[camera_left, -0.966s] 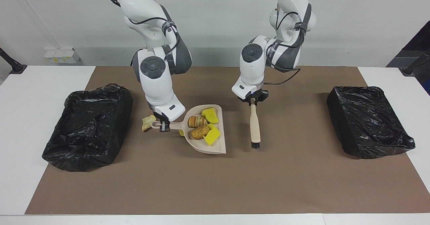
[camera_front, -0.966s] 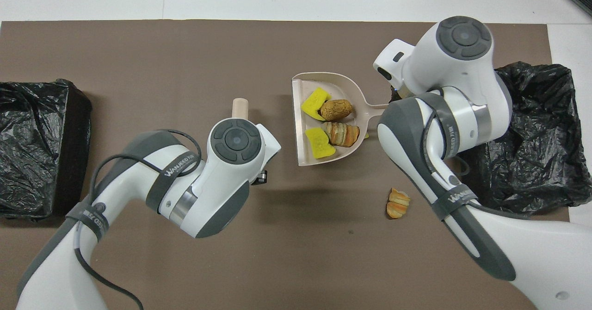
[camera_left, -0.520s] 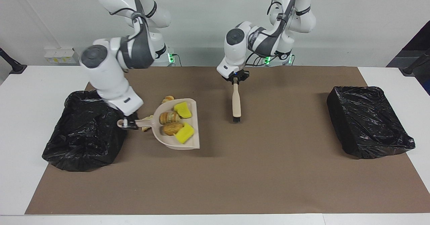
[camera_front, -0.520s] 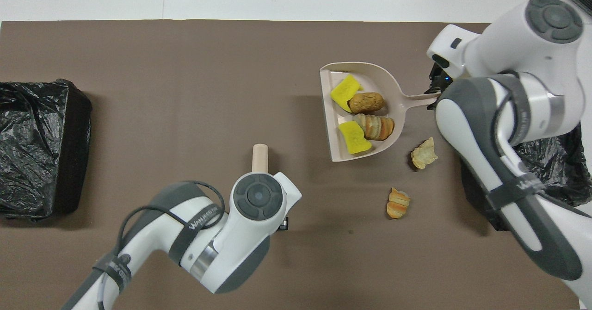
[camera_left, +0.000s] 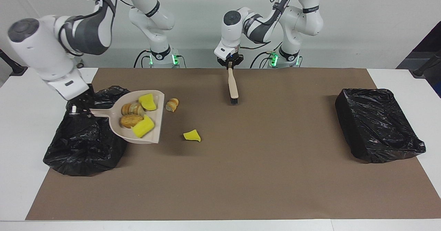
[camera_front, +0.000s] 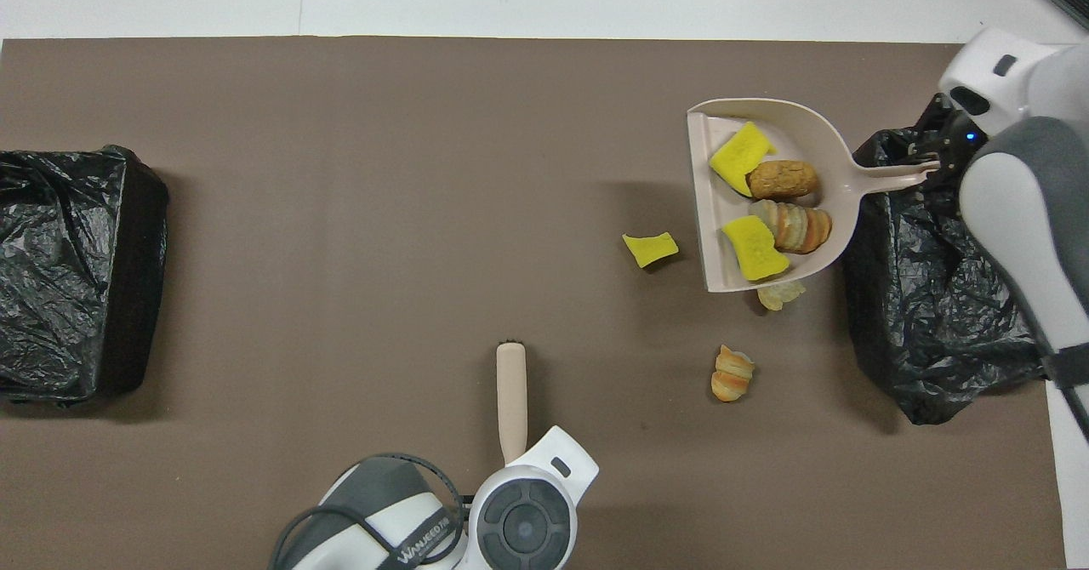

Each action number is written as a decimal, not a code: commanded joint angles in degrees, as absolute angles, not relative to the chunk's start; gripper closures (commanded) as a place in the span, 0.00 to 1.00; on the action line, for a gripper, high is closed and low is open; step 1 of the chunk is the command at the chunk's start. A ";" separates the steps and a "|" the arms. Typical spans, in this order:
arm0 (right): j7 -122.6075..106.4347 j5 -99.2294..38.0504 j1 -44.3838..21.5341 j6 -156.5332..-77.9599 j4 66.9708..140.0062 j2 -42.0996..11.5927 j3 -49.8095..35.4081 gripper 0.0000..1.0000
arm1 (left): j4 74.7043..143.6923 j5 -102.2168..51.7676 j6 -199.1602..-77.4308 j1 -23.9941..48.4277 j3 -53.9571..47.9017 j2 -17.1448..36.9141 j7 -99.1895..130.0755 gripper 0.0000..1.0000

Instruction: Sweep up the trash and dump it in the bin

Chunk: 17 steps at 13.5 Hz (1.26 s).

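Note:
My right gripper [camera_left: 74, 111] is shut on the handle of the beige dustpan [camera_left: 155, 134] [camera_front: 706, 204] and holds it raised at the edge of the black-lined bin [camera_left: 86, 144] [camera_front: 936, 332]. The handle end is over the bin. In the pan lie two yellow sponge chunks [camera_front: 742, 150] and two bread bits [camera_front: 783, 179] of the trash. On the mat lie a yellow piece [camera_left: 192, 135] [camera_front: 650, 248], a croissant-like bit [camera_left: 172, 104] [camera_front: 732, 373] and a pale bit [camera_front: 780, 295] half under the pan. My left gripper [camera_left: 229, 63] is shut on the beige brush [camera_left: 233, 86] [camera_front: 511, 400], bristles down.
A second black-lined bin [camera_left: 377, 124] [camera_front: 68, 272] stands at the left arm's end of the table. A brown mat [camera_left: 262, 176] covers most of the white table.
The right arm lifted the loaded dustpan and carried it toward the bin at its end. The left arm drew the brush back toward the robots. A yellow piece now shows on the mat.

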State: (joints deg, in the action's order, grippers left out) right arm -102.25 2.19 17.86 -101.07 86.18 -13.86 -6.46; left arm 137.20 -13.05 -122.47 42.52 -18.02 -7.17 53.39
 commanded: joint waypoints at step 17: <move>-92.72 57.90 23.91 -108.64 103.80 -2.29 -6.77 1.00 | 112.62 -2.29 -108.13 17.17 -16.26 -7.47 22.11 0.00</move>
